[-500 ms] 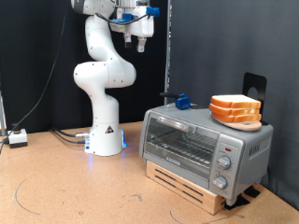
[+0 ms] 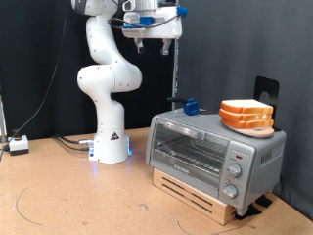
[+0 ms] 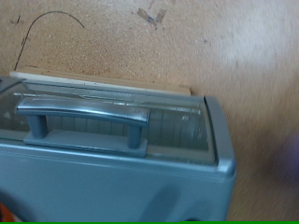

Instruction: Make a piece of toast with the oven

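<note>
1. The gripper point(image 2: 156, 41) hangs high near the exterior view's top, well above the oven's left end, touching nothing. Nothing is between the fingers; they are wide open, though they don't show in the wrist view.
2. The wrist camera looks down on the oven point(image 3: 121, 149): door handle point(image 3: 84, 117) left of centre in view, door shut. My read: the arm is moving, held high to keep the oven front in sight.
3. The oven sits on a wooden pallet point(image 2: 196, 192) on the counter point(image 2: 78, 196), which lifts the door off the surface. I'd guess that gives the door room to swing down.
4. The bread stack point(image 2: 246, 116) rests on the oven roof, toward the exterior view's right end. It's a pile of slices with pale cream faces and orange-tan crusts, square, flat. I can't pick out one single slice as the toast, and nothing shows on the wire rack point(image 2: 191, 149) behind the glass.
5. Knobs point(image 2: 235, 168) run down the right side of the oven front.
6. A small blue object point(image 2: 191, 106) sits at the back of the roof; can't tell what it is.
7. Judgement: task at the start; door not open, no bread loaded.
</note>
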Tool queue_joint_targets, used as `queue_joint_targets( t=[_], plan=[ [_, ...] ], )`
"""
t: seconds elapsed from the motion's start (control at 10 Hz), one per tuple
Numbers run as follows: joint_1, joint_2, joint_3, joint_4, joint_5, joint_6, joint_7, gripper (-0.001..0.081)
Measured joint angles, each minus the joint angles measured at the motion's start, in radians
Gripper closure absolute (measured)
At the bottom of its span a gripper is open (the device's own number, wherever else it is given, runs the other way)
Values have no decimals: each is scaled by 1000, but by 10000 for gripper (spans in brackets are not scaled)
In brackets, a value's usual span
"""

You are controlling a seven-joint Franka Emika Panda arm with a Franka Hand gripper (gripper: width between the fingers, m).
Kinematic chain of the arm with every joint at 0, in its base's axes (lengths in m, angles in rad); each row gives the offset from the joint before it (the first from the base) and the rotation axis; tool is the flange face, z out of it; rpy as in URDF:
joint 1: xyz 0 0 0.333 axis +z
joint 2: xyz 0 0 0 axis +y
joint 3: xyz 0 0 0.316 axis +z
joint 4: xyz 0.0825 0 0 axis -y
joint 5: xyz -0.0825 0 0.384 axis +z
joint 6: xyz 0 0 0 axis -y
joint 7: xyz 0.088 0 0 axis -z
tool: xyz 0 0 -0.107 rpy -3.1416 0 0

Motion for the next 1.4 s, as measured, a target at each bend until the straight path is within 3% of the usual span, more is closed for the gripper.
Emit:
queue_joint_targets(
  t=[0.1,0.2,0.5,0.8,0.9,1.2,1.4],
  plan=[
    [9,8,-3,-20,-18,32,-88,-3],
    [7,7,-3,-19,-2,28,-60,-3],
    [89,-24,-69,-22,102,21,-365,-3],
    [145,-19,-120,-75,75,111,-702,-3],
    [140,-19,-118,-75,80,107,-661,-3],
    [215,-32,-209,-78,176,30,-961,-3],
    [246,-36,-234,-126,155,120,-1171,-3]
  ],
)
